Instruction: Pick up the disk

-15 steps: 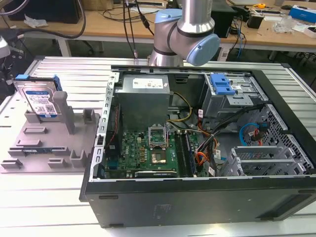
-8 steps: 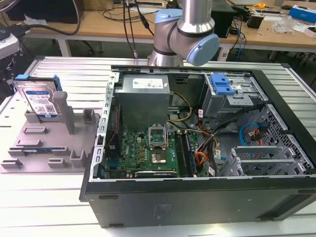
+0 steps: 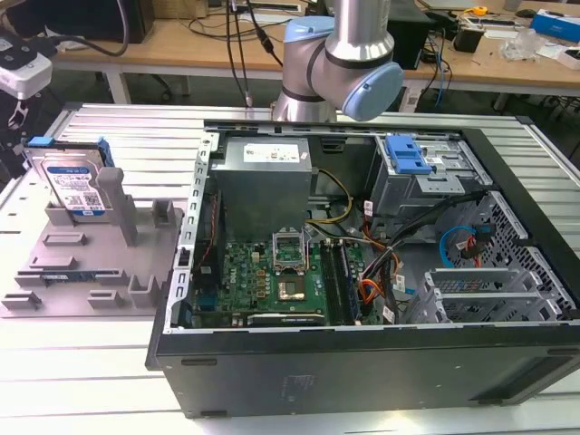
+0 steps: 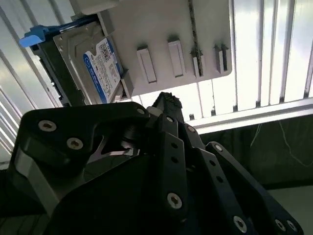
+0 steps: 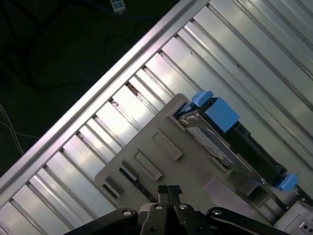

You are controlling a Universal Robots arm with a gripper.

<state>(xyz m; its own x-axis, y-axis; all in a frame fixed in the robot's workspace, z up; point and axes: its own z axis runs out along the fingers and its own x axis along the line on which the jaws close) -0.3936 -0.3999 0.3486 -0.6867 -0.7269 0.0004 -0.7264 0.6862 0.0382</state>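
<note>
One disk (image 3: 74, 186) upright in grey fixture (image 3: 86, 283), lower edge hidden behind posts (image 3: 115, 192), one gripper (image 5: 169, 190) clear of it, fingertips together.

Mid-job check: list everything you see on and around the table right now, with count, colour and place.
disk: one, silver-grey with a blue-and-white label, standing on edge in the fixture, at the exterior view's left
fixture: one, grey with upright posts, on the table beside the computer case
computer case: one, black, open, at the exterior view's right
bracket: one, blue, inside the case
circuit board: one, green, on the case floor
table: one, silver, slatted metal
arm: one, silver and pale blue, behind the case
claw: one, black, shut, empty, facing the fixture
</note>
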